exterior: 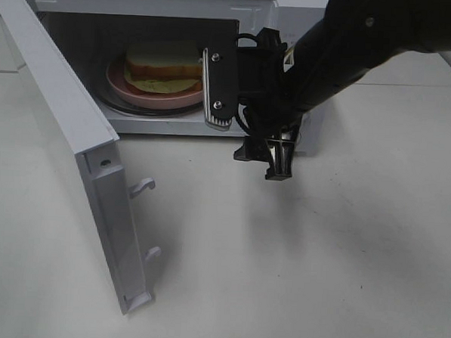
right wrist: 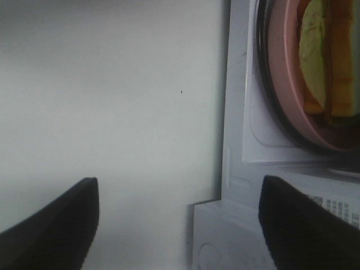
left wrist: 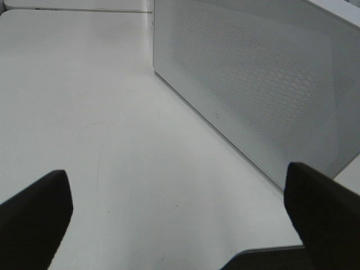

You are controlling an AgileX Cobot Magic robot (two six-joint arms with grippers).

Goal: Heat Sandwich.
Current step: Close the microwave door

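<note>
The sandwich lies on a round pink plate inside the open microwave. White bread, a yellow-green filling and an orange layer show. Just outside the front right of the cavity hangs my right gripper, turned sideways and open, with nothing between its fingers. Its wrist view shows the gripper over the table beside the microwave's front sill, with the plate and sandwich beyond. My left gripper is open and empty, facing a white dotted microwave panel. The exterior high view does not show it.
The microwave door stands swung wide open to the left, reaching toward the table's front, with two white latch hooks on its inner edge. The white table spreads in front of the microwave. The right arm covers the microwave's right side.
</note>
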